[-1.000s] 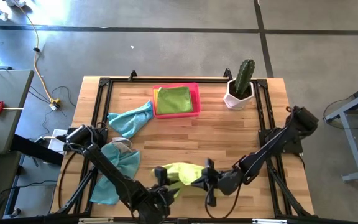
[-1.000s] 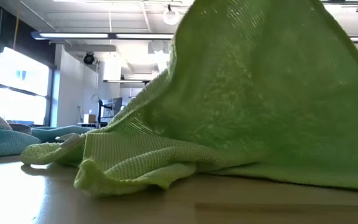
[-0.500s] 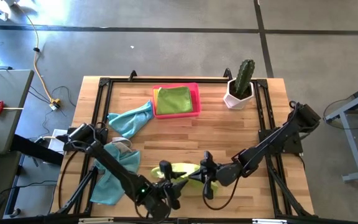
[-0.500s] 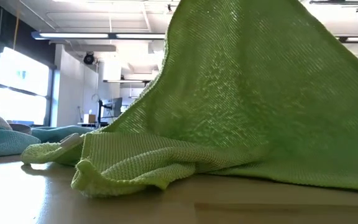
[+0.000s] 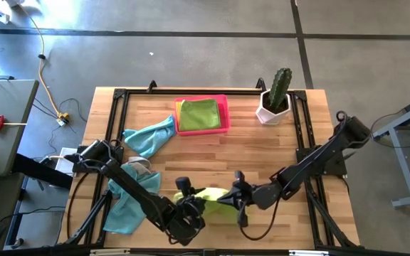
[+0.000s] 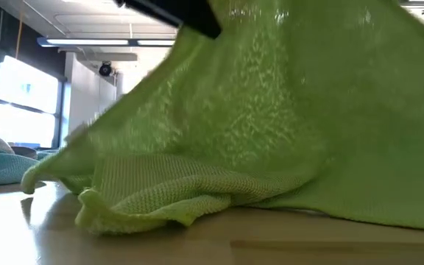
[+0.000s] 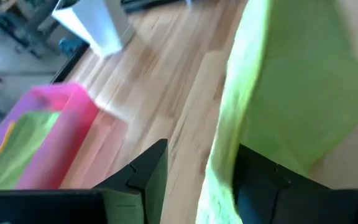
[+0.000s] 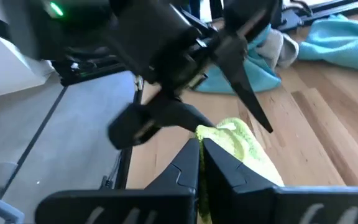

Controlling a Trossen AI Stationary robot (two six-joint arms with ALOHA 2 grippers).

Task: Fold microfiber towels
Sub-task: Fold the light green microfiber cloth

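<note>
A lime green microfiber towel (image 5: pixel 211 193) sits near the table's front edge between my two grippers, raised in the middle, its lower folds (image 6: pixel 146 206) on the wood. My right gripper (image 5: pixel 228 199) is shut on it from the right. My left gripper (image 5: pixel 191 201) is open at the towel's left end. In the left wrist view its fingers (image 7: pixel 148 177) stand on either side of a raised strip of the towel (image 7: pixel 225 155). My right gripper pinches a bunched edge of the lime towel (image 8: pixel 221 135) between its two shut fingers, coming about level from the table's right. The towel is raised at the hold and slopes down from it, its lower folds on the table. My left gripper: I cannot tell whether its open fingers touch the strip between them.
A pink tray (image 5: pixel 202 131) with folded green and yellow towels stands at the far middle. A teal towel (image 5: pixel 148 136) lies left of it, another teal towel (image 5: pixel 130 203) and a grey cloth (image 5: pixel 138 165) at the front left. A potted cactus (image 5: pixel 275 99) stands far right.
My right gripper has gone up a little with the lime towel. The towel has stayed about as wide between the two grippers and its raised part stands higher. Its lower folds have stayed on the table.
</note>
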